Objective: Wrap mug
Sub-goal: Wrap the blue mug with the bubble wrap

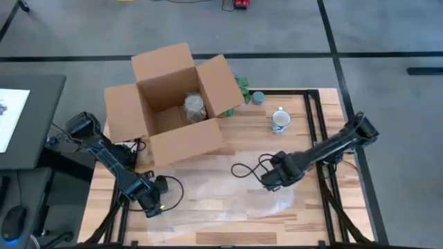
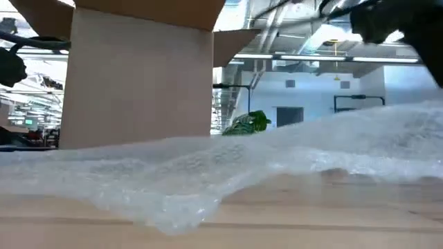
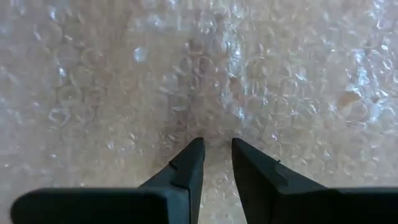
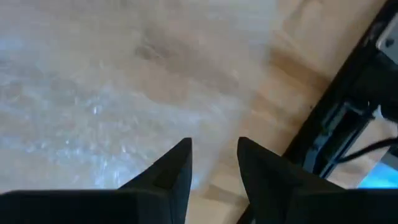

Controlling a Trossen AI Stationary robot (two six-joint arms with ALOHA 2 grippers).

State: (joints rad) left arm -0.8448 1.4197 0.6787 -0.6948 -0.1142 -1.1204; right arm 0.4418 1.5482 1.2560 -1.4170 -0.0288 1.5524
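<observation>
1. High view: the mug point(image 1: 280, 120) stands upright at right of centre, mouth up, so its long axis is vertical; its handle side is too small to tell. It sits well apart from the bubble wrap sheet point(image 1: 228, 185) spread across the lower middle of the wooden table point(image 1: 315, 221). An open cardboard box point(image 1: 173, 104) fills the upper left. The left gripper point(image 1: 154, 205) is at the sheet's lower left edge, and the right gripper point(image 1: 268, 181) is over its right part.
2. Low view: the sheet point(image 2: 208, 173) rises toward the right of the frame, apparently lifted there.
3. Left wrist view: the left gripper point(image 3: 217, 147) has its jaws narrowly parted over the wrap point(image 3: 186, 74), holding nothing.
4. Right wrist view: the right gripper point(image 4: 213, 147) shows a narrow gap; whether it pinches the wrap I cannot tell.
5. Judgement: the sheet is being laid out and the mug is not yet wrapped. Next, the sheet should lie flat and the mug be carried onto it.
</observation>
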